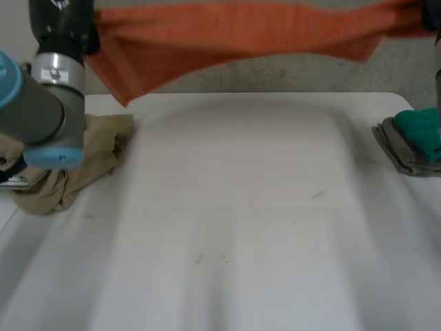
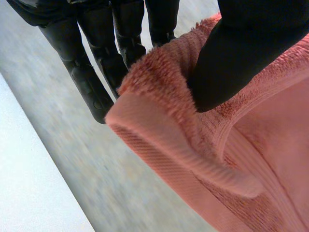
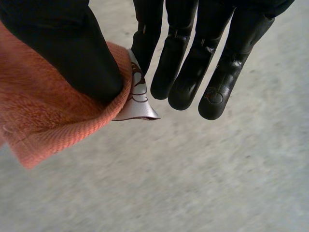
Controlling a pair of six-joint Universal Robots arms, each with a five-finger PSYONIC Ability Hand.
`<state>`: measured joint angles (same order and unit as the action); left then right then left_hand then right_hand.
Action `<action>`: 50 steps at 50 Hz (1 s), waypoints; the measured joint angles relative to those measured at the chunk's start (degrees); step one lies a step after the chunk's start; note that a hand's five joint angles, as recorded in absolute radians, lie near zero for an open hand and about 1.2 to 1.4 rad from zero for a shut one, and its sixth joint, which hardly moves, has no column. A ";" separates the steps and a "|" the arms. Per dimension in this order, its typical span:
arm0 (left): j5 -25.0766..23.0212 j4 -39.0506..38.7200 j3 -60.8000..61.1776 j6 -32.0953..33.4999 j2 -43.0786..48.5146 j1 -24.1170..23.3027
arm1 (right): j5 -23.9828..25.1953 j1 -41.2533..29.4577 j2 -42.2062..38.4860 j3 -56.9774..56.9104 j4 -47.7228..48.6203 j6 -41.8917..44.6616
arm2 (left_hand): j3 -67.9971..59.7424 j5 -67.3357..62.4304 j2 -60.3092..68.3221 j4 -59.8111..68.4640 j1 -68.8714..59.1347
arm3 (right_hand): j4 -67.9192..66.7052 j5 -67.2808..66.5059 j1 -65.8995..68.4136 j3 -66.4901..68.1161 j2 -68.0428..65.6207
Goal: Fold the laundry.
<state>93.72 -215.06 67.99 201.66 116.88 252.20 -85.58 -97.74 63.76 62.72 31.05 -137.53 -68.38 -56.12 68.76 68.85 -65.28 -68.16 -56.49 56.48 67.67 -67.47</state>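
Note:
An orange terry towel (image 1: 234, 38) hangs stretched in the air over the far edge of the white table (image 1: 234, 227). My left hand (image 2: 241, 58) is shut on one upper corner of the towel (image 2: 203, 159), its thumb pressing the hem against the fingers (image 2: 96, 67). My right hand (image 3: 72, 48) pinches the opposite corner (image 3: 43, 116) between thumb and a finger, beside a small white label (image 3: 137, 99). Its other fingers (image 3: 193, 63) stay straight and free of the cloth. The towel's lower edge sags towards the left arm (image 1: 48, 103).
A crumpled beige cloth (image 1: 96, 162) lies at the table's left edge, partly behind the left arm. At the right edge sits a folded grey cloth (image 1: 396, 148) with a teal one (image 1: 422, 131) on top. Grey floor lies beyond the table.

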 measured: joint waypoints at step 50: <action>-1.58 25.90 32.66 6.86 -9.25 1.01 | -1.44 11.88 -0.75 23.03 -37.54 17.57 | 0.00 0.00 0.00 0.00 0.00 | -0.16 0.00 0.00 0.22 0.00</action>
<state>92.14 -189.16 100.65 208.53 107.62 253.22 -87.02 -85.86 63.01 85.75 -6.50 -119.96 -68.39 -56.13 68.76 68.85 -65.28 -68.32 -56.49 56.48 67.90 -67.48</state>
